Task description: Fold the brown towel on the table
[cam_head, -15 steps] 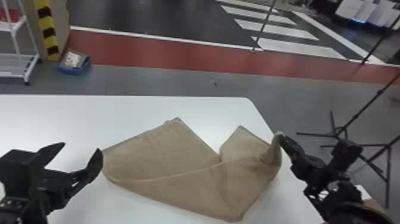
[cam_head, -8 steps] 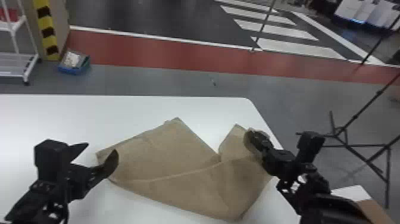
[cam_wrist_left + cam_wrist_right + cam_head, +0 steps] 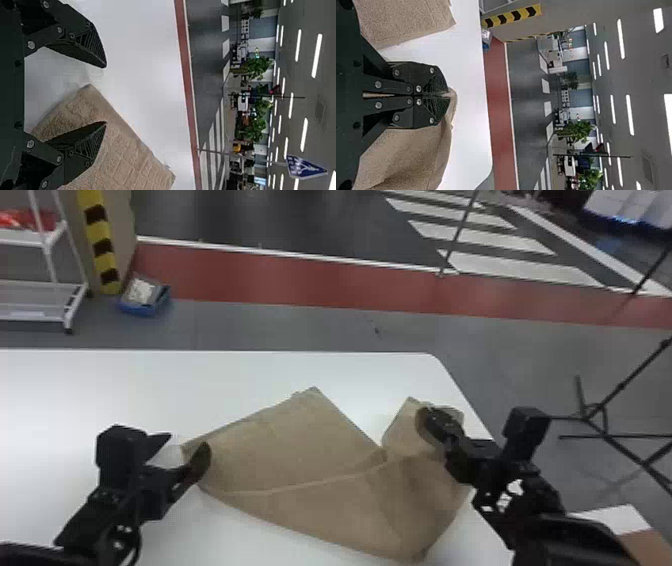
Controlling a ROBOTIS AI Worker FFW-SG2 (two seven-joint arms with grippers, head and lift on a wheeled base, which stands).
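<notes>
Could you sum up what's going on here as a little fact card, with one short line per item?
Towel: brown, partly folded, lying on the table
Table: white
Left gripper: open, at the towel's left corner
Right gripper: shut on the towel, near the table's right edge
Floor behind: gray, with a red strip
Fold: not finished
</notes>
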